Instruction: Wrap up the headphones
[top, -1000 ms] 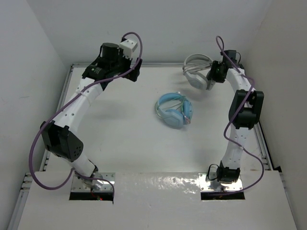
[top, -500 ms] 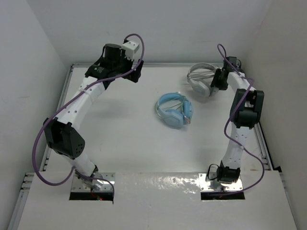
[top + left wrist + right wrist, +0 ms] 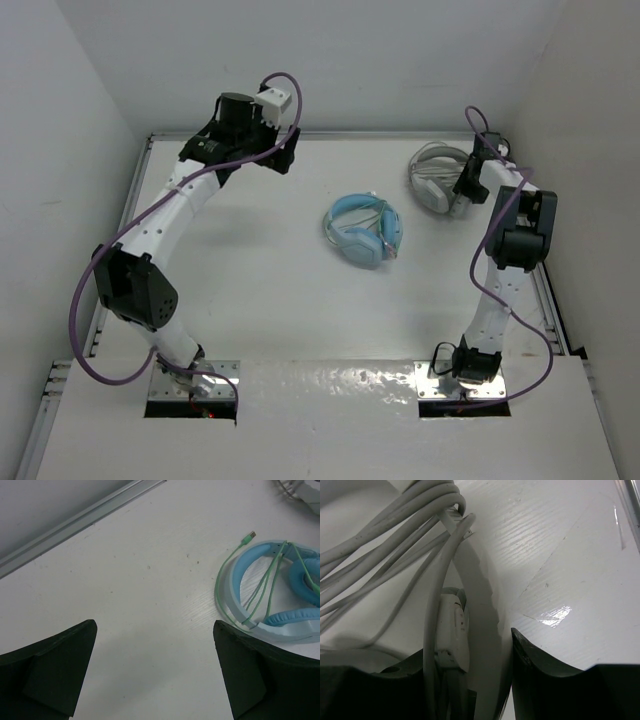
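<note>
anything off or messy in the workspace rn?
Nothing spilled or broken. Minor: the green cable on the light blue headphones sits loose, plug end poking out. Held in the right gripper, the headphones lie near the table's right edge.

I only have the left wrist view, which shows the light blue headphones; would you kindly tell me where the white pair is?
Observer: In the top view, the headphones lie near the table's far right corner, right of the light blue headphones and farther back.
Operator: Thank you. Is the right arm on them?
Observer: Yes. The right wrist view shows an ear cup between the right gripper's fingers, apparently clamped.
Operator: Is the cable wrapped?
Observer: That view shows several strands of the cable bundled beside the headband; whether all of it is gathered, I cannot tell.
</note>
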Controlling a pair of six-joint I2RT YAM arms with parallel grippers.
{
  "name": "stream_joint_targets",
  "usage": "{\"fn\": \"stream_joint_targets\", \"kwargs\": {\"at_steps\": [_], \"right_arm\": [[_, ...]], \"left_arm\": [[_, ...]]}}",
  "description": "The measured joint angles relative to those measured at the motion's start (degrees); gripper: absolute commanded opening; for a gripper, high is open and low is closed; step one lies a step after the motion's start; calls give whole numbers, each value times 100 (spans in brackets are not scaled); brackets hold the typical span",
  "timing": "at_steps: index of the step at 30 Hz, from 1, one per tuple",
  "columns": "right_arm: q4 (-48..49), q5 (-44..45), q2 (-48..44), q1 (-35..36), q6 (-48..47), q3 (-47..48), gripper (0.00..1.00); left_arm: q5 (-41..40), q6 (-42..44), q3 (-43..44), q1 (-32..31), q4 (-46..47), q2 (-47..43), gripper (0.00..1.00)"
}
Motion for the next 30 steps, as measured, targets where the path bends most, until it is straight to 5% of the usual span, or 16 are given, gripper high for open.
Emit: {"fn": "stream_joint_targets", "kwargs": {"at_steps": [11, 14, 15, 20, 30], "right_arm": [[216, -28, -72, -17, -15, -162, 0], [219, 17, -72, -17, -13, -162, 37], [203, 28, -72, -17, -15, -149, 58], [254, 2, -87, -22, -35, 59, 98], [966, -302, -1095, -9, -4, -1082, 99]], "left_arm": [[74, 0, 0, 7, 4, 28, 100], [101, 0, 0, 7, -2, 94, 100], [103, 0, 0, 7, -9, 111, 100], [103, 4, 0, 7, 0, 120, 100], [164, 20, -70, 7, 7, 120, 100]]}}
